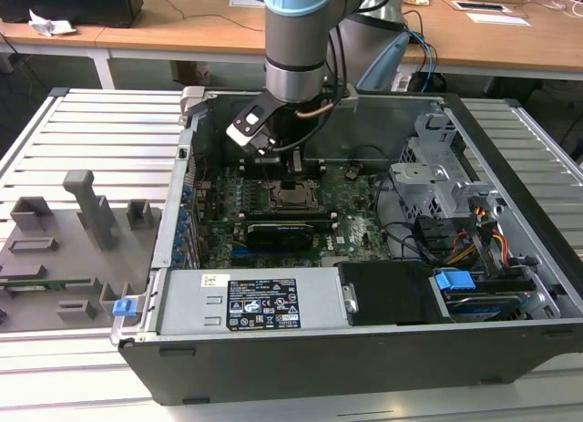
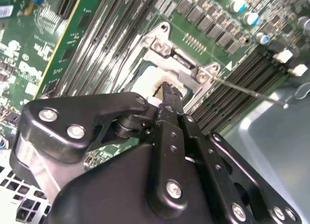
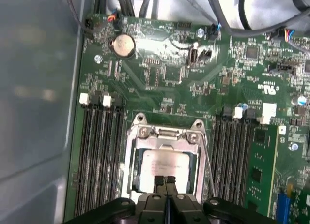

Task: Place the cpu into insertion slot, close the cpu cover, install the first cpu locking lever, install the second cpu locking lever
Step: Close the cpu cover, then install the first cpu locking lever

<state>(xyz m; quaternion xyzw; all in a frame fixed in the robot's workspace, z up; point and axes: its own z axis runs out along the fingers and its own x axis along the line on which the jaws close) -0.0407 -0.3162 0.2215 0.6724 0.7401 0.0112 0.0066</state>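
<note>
Hovering over the seated cpu [image 3: 161, 162], gripper [image 3: 165, 178] jaws together. Chip's likely light, stiff, fragile: hold by its edges only.

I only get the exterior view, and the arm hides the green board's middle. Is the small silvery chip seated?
Observer: Yes; the first wrist view shows the flat square silvery-grey chip through the thin silvery metal frame plate over it.
Operator: Is the claw gripping anything?
Observer: No; the black gripper is shut, tips at the chip's edge.
Operator: Any latch?
Observer: The second wrist view shows a thin wire lever slanting out over black memory slots.
</note>
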